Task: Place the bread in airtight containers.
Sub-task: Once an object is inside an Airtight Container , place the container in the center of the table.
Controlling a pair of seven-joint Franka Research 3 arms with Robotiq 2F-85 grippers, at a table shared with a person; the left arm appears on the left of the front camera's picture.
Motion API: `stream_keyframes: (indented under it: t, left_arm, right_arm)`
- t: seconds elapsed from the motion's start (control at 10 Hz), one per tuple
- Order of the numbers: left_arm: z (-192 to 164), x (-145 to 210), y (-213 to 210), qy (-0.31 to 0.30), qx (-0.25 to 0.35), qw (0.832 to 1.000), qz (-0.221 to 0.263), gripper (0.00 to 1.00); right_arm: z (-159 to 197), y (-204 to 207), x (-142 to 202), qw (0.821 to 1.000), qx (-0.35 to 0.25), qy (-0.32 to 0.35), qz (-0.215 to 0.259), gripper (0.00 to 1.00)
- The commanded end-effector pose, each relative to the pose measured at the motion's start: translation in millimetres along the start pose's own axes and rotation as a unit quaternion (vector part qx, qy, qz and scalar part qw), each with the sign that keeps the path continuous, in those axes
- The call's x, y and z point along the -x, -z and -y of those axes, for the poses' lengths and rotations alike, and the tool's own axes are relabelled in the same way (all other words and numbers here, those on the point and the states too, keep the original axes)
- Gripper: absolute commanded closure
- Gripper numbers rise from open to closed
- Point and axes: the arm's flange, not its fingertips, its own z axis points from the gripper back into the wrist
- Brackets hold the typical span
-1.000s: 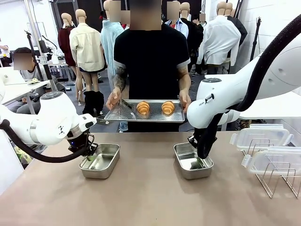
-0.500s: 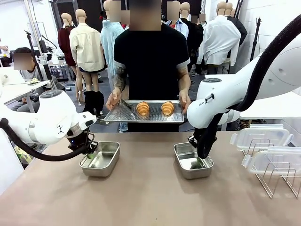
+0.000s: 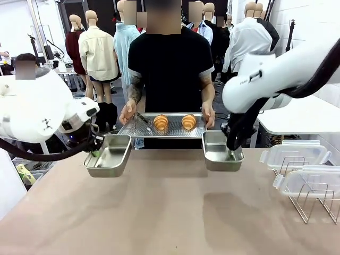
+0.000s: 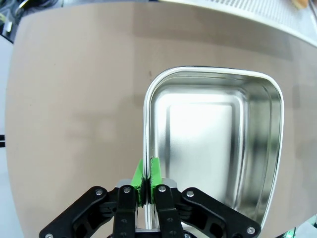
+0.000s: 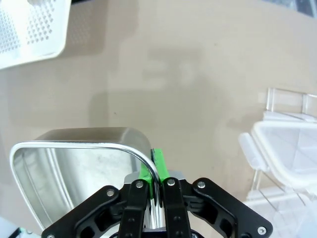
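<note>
Nearest, on the right of the brown table (image 3: 170, 218), two clear white-rimmed lids (image 3: 295, 154) lean on a wire rack (image 3: 313, 204). Farther back, both steel pans hang above the tabletop, empty. The left gripper (image 3: 97, 153) (image 4: 147, 167) has its green pads pinched tight on the rim of the left pan (image 3: 109, 155) (image 4: 208, 144), one pad inside the wall and one outside. The right gripper (image 3: 232, 151) (image 5: 154, 159) clamps the rim of the right pan (image 3: 219, 151) (image 5: 74, 163) near a rounded corner in the same way. Beyond them, at the far edge, a person's hands (image 3: 128, 112) hold a flat perforated tray (image 3: 137, 127) level between the two pans, with two croissants (image 3: 161, 122) lying side by side on it.
</note>
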Motion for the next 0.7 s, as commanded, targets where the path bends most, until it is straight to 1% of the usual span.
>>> stream_keyframes:
  t: [0.0,0.2,0.3,0.6]
  left_arm:
    - [8.6,-7.3,-16.9,-0.021,0.002,1.0,0.009,1.0]
    - [17.7,-9.2,-25.9,-0.024,0.002,1.0,0.016,1.0]
    - [6.2,-5.4,-23.5,-0.006,0.002,1.0,0.013,1.0]
    - [6.2,-5.4,-23.5,-0.006,0.002,1.0,0.013,1.0]
  right_arm:
    - [1.5,-14.0,-4.2,0.999,0.003,0.037,-0.019,1.0]
    - [0.6,-11.4,-23.3,0.998,0.015,0.039,-0.04,1.0]
    - [6.4,-24.0,-2.8,1.0,0.007,0.024,-0.01,1.0]
    - [6.4,-24.0,-2.8,1.0,0.007,0.024,-0.01,1.0]
